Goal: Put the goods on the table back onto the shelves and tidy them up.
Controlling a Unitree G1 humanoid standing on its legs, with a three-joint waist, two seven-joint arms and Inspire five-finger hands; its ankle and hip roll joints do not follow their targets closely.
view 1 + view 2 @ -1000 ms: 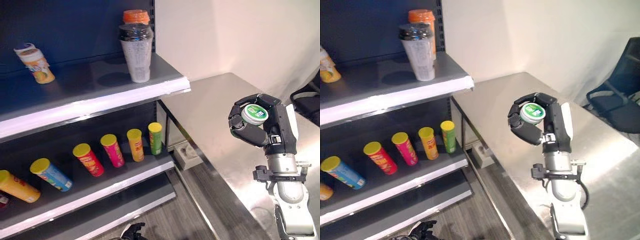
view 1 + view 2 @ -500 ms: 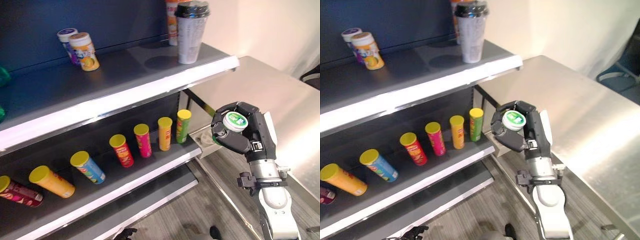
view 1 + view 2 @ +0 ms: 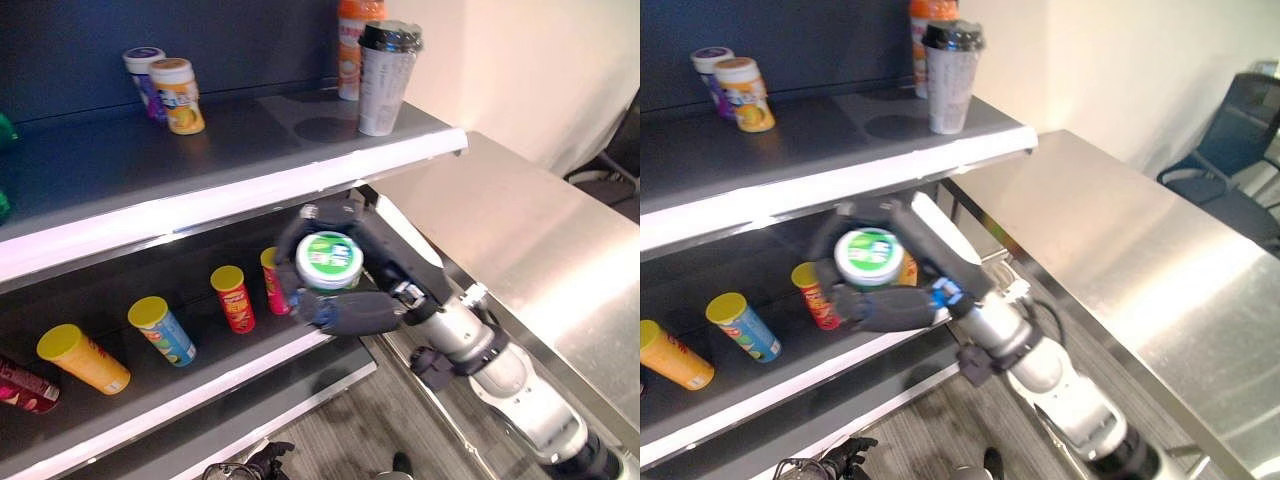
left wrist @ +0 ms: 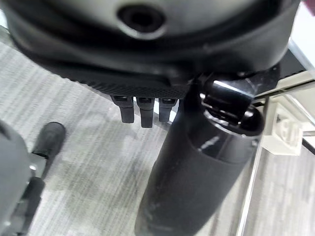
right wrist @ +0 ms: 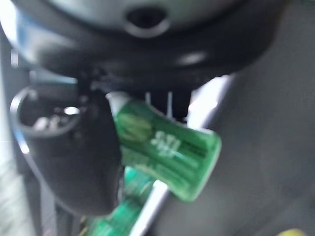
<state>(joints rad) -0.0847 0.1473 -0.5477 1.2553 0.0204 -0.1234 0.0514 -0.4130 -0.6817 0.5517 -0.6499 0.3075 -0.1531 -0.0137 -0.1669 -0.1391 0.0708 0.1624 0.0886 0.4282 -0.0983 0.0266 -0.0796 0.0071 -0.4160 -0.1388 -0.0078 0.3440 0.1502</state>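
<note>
The right hand point(image 3: 345, 285), fingers clenched round the green-lidded tub point(image 3: 329, 261), has swung from the table to mid-frame before the middle shelf point(image 3: 200, 375) (placement looks imminent).

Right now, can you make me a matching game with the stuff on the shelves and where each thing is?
Things:
1. green can
2. black-lidded cup
3. blue tube
4. orange-label jar

Places:
A. top shelf, right end
B. in the right hand
C. top shelf, toward the back
D. lower shelf, standing upright

Pairs: 1-B, 2-A, 3-D, 4-C
</note>
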